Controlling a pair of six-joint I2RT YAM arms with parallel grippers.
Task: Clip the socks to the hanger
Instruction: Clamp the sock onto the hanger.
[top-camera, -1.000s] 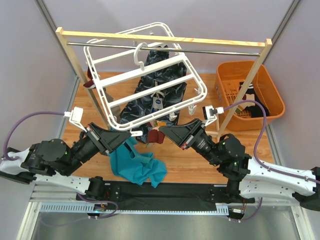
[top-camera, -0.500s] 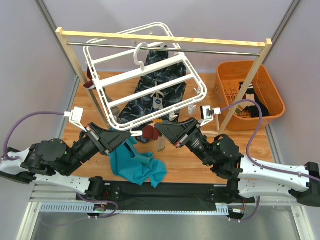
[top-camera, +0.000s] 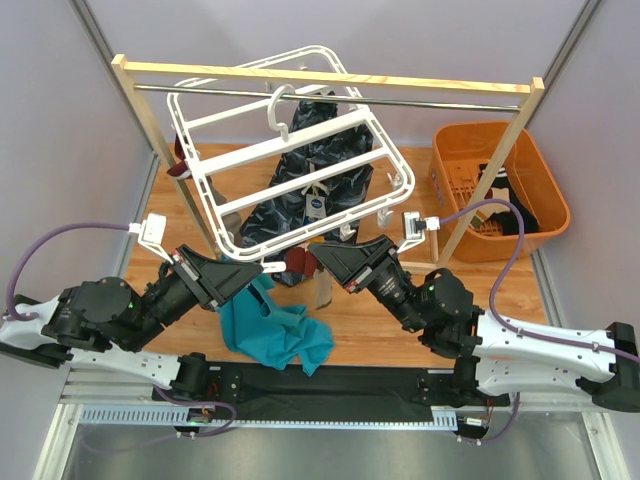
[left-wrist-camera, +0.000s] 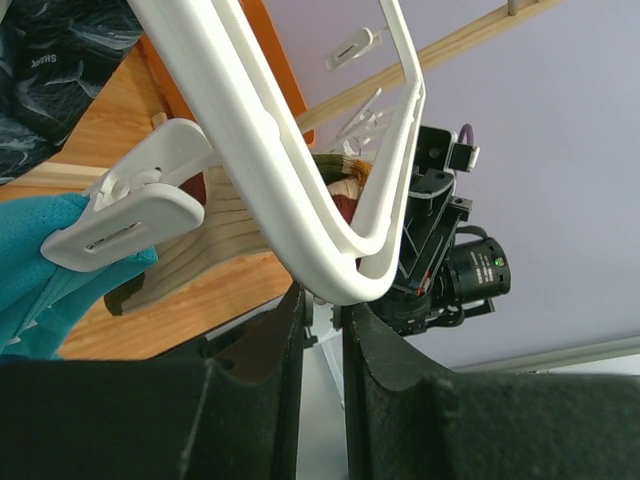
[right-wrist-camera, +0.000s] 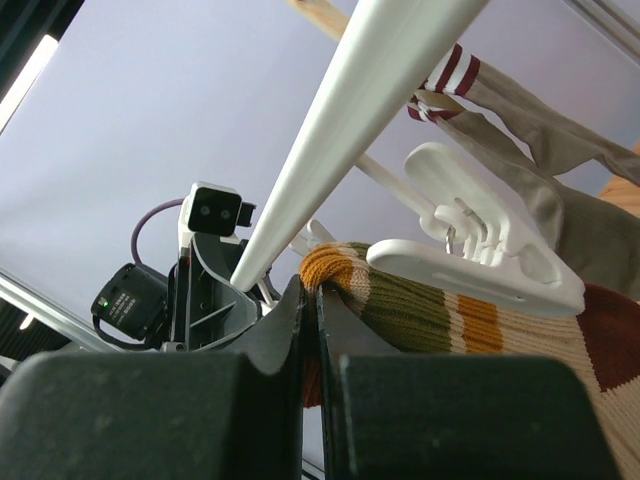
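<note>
Wooden table (top-camera: 380, 310), orange basket (top-camera: 455, 180), cloth (top-camera: 330, 150) under hanger (top-camera: 290, 183)

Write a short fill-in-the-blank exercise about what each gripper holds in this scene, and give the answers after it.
1. The left gripper grips the white ____ at a rounded corner.
2. The right gripper pinches the striped sock just below a white ____.
3. The basket on the right side of the top view is ____ in colour.
Missing words: hanger; clip; orange.
</note>
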